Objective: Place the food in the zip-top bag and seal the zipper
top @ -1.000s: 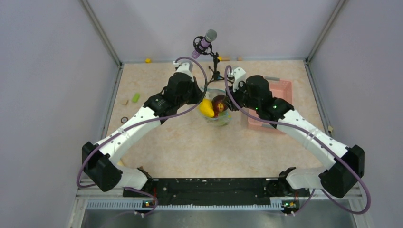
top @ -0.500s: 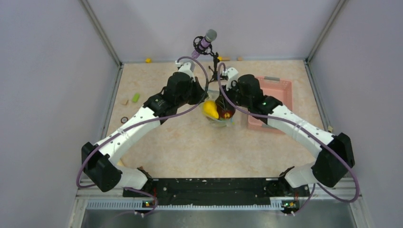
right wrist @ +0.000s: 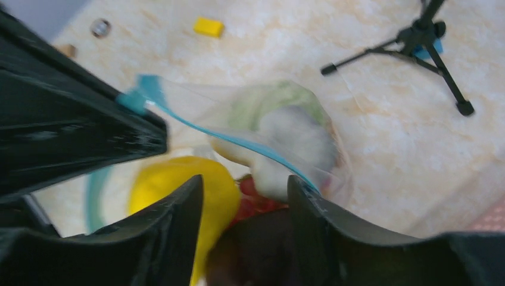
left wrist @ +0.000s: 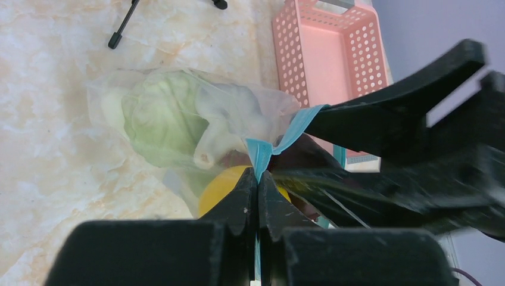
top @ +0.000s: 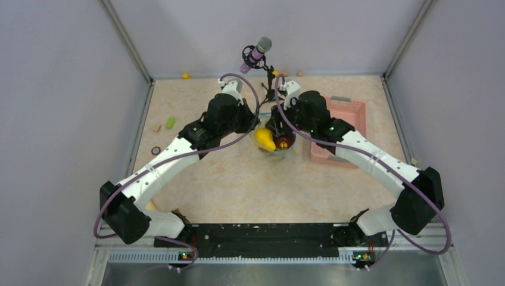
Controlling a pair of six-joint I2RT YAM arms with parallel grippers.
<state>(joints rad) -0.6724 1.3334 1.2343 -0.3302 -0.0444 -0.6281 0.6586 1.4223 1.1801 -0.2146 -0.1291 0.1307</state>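
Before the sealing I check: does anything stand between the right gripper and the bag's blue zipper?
Yes. The yellow fruit and the dark red piece sit in the mouth of the bag, just under the right gripper. The zipper runs beyond them, one end pinched by the left gripper.

Both arms are extended to the far middle, with the claws brought close together.
The left arm [top: 172, 152] and right arm [top: 363, 152] are stretched forward and inward from the near bases. The left claw [left wrist: 257, 179] is pinched tight on the zipper [left wrist: 259, 152]. The right claw [right wrist: 245, 190] is pointed inward just beside it, fingers parted.
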